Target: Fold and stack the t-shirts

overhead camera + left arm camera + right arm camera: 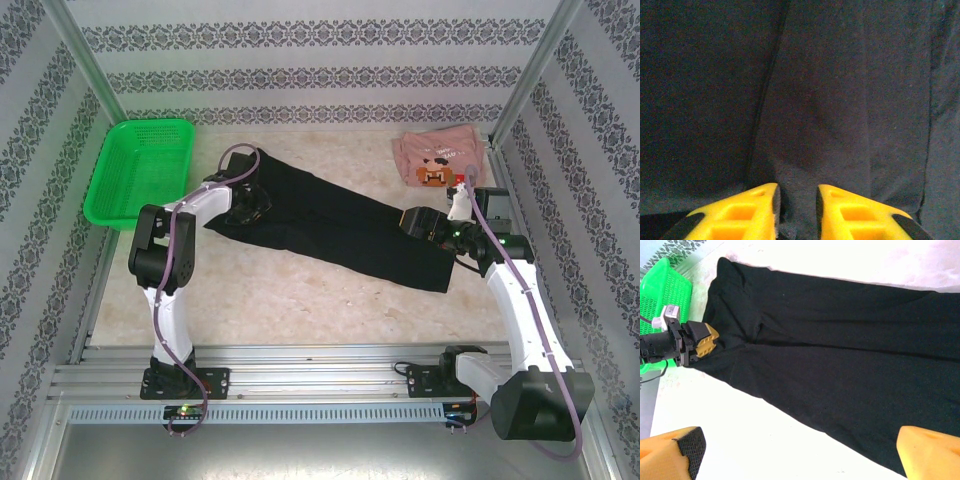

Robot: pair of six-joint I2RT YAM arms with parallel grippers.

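Note:
The black t-shirt (330,225) lies spread in a long diagonal band across the table. My left gripper (250,207) is pressed down onto its left end. In the left wrist view, the yellow fingers (755,205) of the left gripper (797,192) stand narrow, with black cloth (805,150) below and a gap still open between the pads. My right gripper (415,222) hovers over the shirt's right end, wide open and holding nothing (797,450). Below it are the shirt's near edge (840,355) and bare table. The pink t-shirt (437,160), with its pixel print, lies bunched at the back right.
A green mesh basket (140,170) sits at the back left, beside the left arm; the right wrist view shows the basket (660,295) too. Patterned walls and metal posts close in the table. Bare tabletop (320,300) lies between the shirt and the arm bases.

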